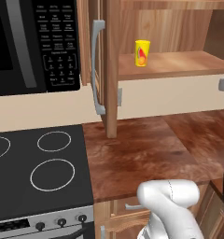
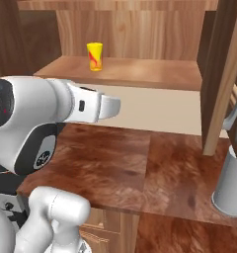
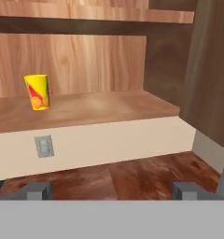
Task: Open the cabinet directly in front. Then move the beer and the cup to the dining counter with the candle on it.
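Note:
The cabinet stands open: its left door [image 1: 111,70] is swung out edge-on with its silver bar handle [image 1: 97,65], and the right door [image 2: 221,74] is swung out too. The yellow cup [image 1: 142,52] [image 2: 95,56] [image 3: 37,92] stands upright on the cabinet's bottom shelf [image 3: 95,108], towards its left end. My gripper [image 3: 113,191] is open, with nothing between its fingers. It sits below shelf level, well short of the cup and to its right. The beer, the dining counter and the candle are out of view.
A reddish-brown worktop [image 1: 142,149] lies under the cabinet, beside a black stove [image 1: 39,172] with a microwave [image 1: 34,42] above it. A grey cylinder [image 2: 231,190] stands at the worktop's right end. A wall outlet [image 3: 44,146] sits below the shelf.

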